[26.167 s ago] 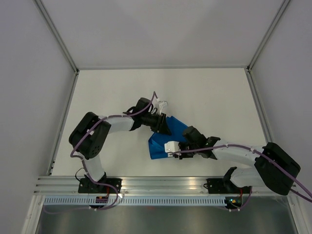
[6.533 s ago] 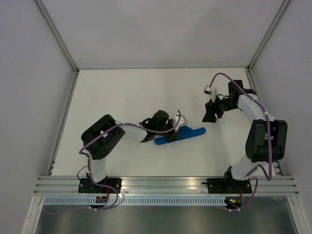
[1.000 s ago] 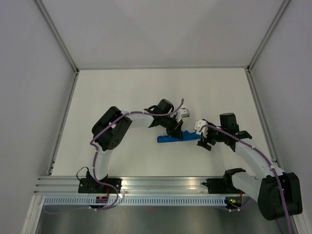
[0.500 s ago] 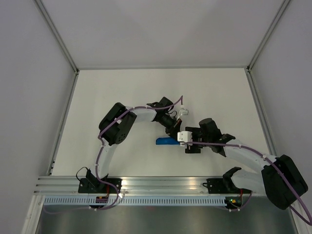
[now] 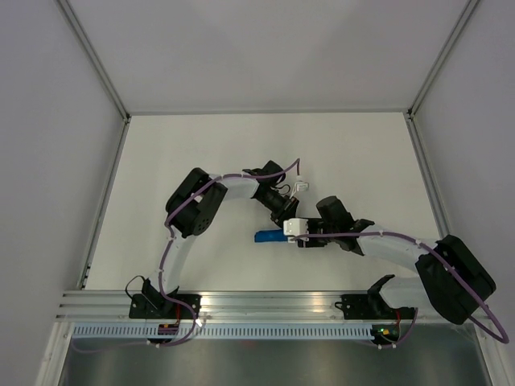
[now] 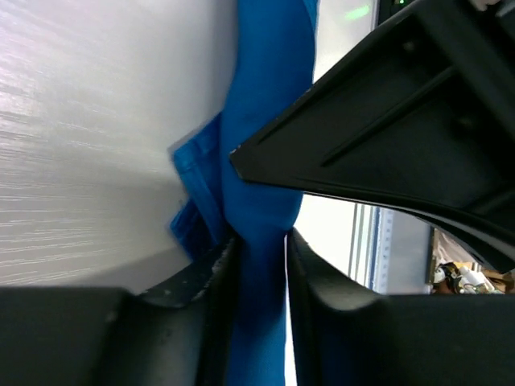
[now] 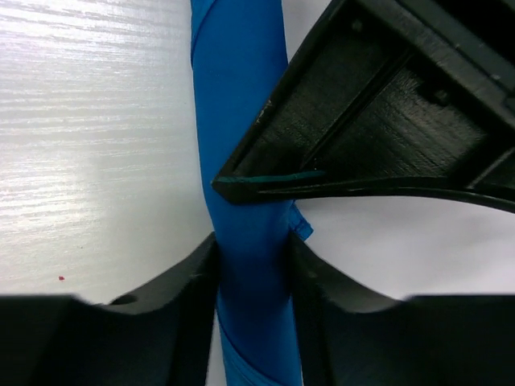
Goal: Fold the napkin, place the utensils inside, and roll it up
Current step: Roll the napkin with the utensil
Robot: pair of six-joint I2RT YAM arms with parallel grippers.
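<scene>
The napkin (image 5: 268, 236) is a tight bright blue roll lying on the white table, left of both grippers. In the right wrist view the roll (image 7: 237, 96) runs between my right gripper (image 7: 251, 245) fingers, and both press its sides. In the left wrist view the roll (image 6: 265, 121) also passes through my left gripper (image 6: 259, 241). There the left finger touches it and a thin bright gap shows at the right finger. From above, the left gripper (image 5: 284, 222) and right gripper (image 5: 288, 236) meet at the roll's right end. The utensils are out of view.
The white table (image 5: 201, 161) is walled by grey panels with metal posts. An aluminium rail (image 5: 265, 301) runs along the near edge by the arm bases. Each gripper's black body crowds the other's wrist view: the right gripper body (image 6: 402, 121) and the left gripper body (image 7: 386, 104).
My right arm has swung left onto the roll's right end and its jaws are closing on the roll. My left gripper's jaws have loosened slightly. The roll has shifted a little left.
</scene>
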